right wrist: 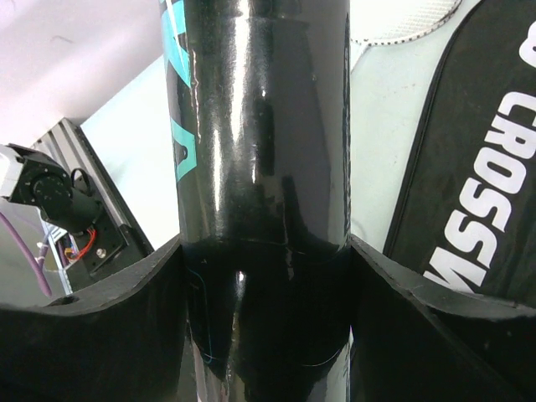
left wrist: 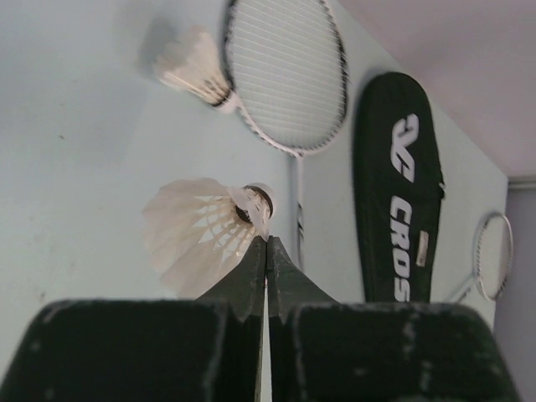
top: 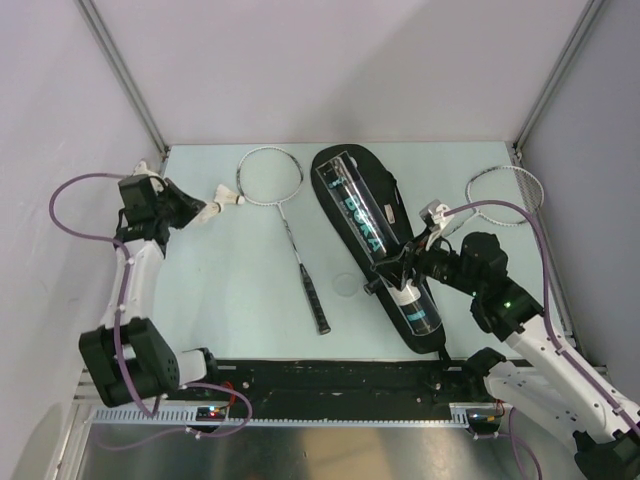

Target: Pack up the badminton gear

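The table (top: 230, 290) carries everything I have to pack. Largest on it is the black CROSSWAY bag (top: 350, 200), lying on a diagonal from the far centre towards my right arm's base. One silver racquet (top: 270, 177) lies just left of the bag, head far and black handle near. The second racquet (top: 505, 195) is at the far right edge; its handle is hidden behind the right arm.

The black tube (top: 415, 308) is over nearly the whole length of the bag, and its long axis follows the bag's diagonal. The right end effector (top: 397, 272) is clamped across it, a finger pressed against each flank. The tube is lifted clear of the bag, but I cannot tell which end is open.

The left end effector (left wrist: 266, 251) is at the far left, fingers together. The held shuttlecock (left wrist: 197, 234) appears nipped by its skirt just behind the cork, and its feathers fan out to the left. The loose shuttlecock (left wrist: 191, 67) lies beyond it, beside the first racquet's head.

As I judge it, the next move turns on one thing — the tube lies well to the right of the left end effector, with the first racquet between. The left arm would have to carry the shuttlecock across, or the right arm bring the tube to meet it — and the cork must line up with the tube's axis.
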### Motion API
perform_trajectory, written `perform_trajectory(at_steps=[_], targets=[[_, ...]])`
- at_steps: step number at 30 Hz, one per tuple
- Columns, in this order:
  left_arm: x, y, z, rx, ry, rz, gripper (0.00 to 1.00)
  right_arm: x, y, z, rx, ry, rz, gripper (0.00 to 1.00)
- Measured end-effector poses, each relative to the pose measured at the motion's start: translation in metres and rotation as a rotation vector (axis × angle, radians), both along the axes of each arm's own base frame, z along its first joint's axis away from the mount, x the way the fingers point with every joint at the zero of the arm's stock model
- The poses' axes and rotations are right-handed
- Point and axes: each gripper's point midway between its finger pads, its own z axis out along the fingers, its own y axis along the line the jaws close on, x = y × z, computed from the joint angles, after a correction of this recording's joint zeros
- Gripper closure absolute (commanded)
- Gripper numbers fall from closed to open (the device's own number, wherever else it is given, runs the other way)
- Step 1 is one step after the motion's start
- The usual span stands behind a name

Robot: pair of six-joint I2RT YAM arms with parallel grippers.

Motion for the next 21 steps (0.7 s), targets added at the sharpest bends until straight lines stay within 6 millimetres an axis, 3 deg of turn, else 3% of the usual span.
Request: perform_trajectory(at_steps=[4,10,12,16,21], targets=[[-0.022,-0.028,0.030,0.014,-0.034,-0.089,1.00,0.001,0.000,-0.004,-0.022,-0.009,0.006,0.83],[-0.058,-0.076,0.098,0.005,-0.162,-0.244,1.00,0.003,-0.001,-0.012,-0.066,-0.048,0.019,0.82],[-0.067,-0.090,0.112,-0.014,-0.187,-0.303,1.00,0.002,-0.002,-0.017,-0.084,-0.057,0.026,0.82],[-0.087,-0.116,0.121,-0.059,-0.187,-0.424,1.00,-0.002,0.001,-0.027,-0.122,-0.090,0.070,0.81],[-0.116,-0.133,0.129,-0.091,-0.178,-0.512,1.00,-0.010,0.007,-0.042,-0.191,-0.167,0.148,0.82]])
